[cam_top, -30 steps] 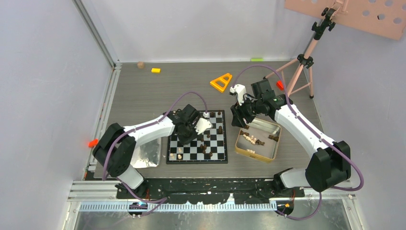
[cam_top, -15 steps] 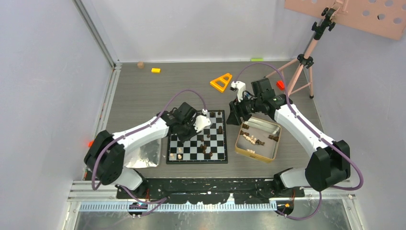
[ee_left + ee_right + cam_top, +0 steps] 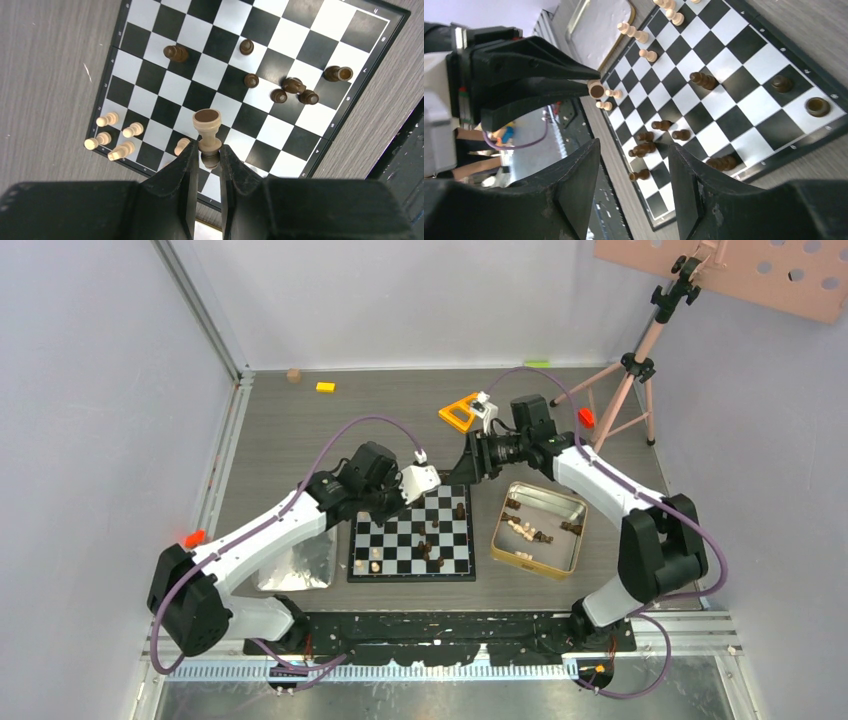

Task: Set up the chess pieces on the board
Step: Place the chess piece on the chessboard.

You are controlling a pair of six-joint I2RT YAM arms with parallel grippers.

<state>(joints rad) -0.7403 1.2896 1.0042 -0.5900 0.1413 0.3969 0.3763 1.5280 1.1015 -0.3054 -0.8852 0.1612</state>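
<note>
Left of the board (image 3: 405,566) you have one silver tray (image 3: 300,562) on the counter (image 3: 300,430). Your left arm reaches from its base diagonally over that tray. The left gripper (image 3: 206,151) hangs above the board's left side, jaws clamped on the narrow end of one light tan chess piece (image 3: 207,129), whose dark felt base faces the wrist camera.

On the board, the left wrist view lets you count five light pieces (image 3: 132,130) bunched in one corner. Seven dark pieces (image 3: 251,80) are scattered across the other squares, and the pieces of each colour stand upright. That count is partial: the jaws hide the board edge nearest the camera, and the frame crops the far corner.

Your right arm stretches out beyond the board's right side, then bends back, wrist turned sideways. The right gripper (image 3: 634,150) sits at the board's far right corner, pointing across it. Its jaws stand apart with nothing between them.

Just right of the board sits one gold-rimmed tin (image 3: 500,555). The loose pieces (image 3: 520,529) in it are light and dark, too small to count.
</note>
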